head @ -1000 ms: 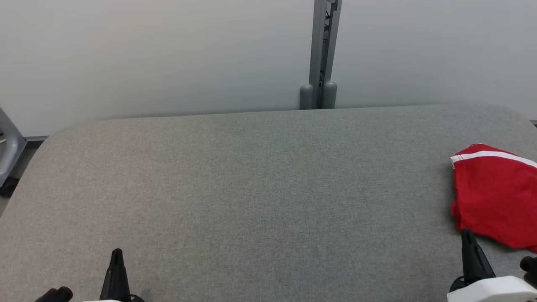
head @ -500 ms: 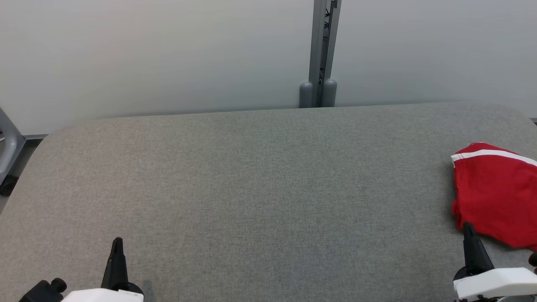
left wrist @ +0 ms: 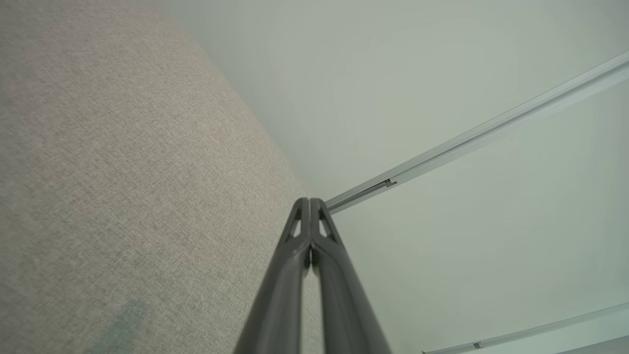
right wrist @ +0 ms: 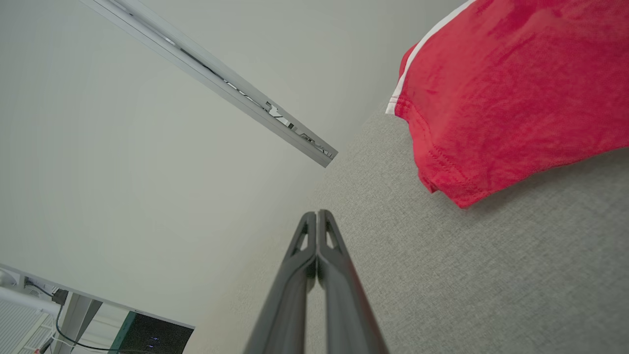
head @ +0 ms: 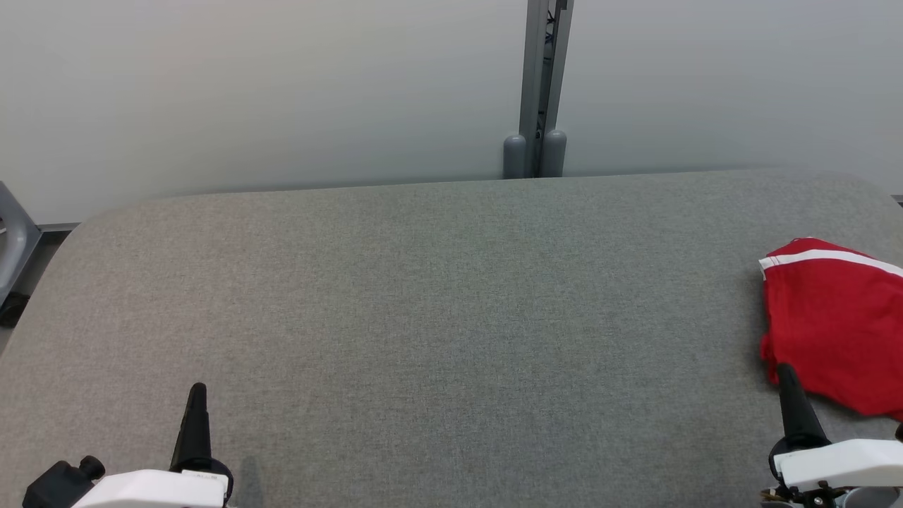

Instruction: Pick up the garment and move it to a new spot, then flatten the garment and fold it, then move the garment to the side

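A red garment point(head: 832, 324) with a white stripe lies bunched at the right edge of the grey fabric table point(head: 437, 310); it runs off the head view's right side. In the right wrist view the garment point(right wrist: 506, 93) shows at the upper right. My right gripper point(head: 783, 370) is shut and empty, its tips held well above the table and overlapping the garment's near left corner in the head view, with its fingers point(right wrist: 317, 216) pressed together. At the lower left my left gripper point(head: 197, 390) is shut and empty over bare table, its fingers point(left wrist: 309, 202) closed, far from the garment.
A pale wall with a grey vertical post point(head: 542, 85) stands behind the table's far edge. A grey chair part point(head: 10, 247) shows off the table's left end. A dark box point(right wrist: 150, 337) and cables sit at the right wrist view's lower left.
Both grippers have risen a little in the head view, and more of their white wrists shows. The head camera has shifted slightly. The garment lies as before.
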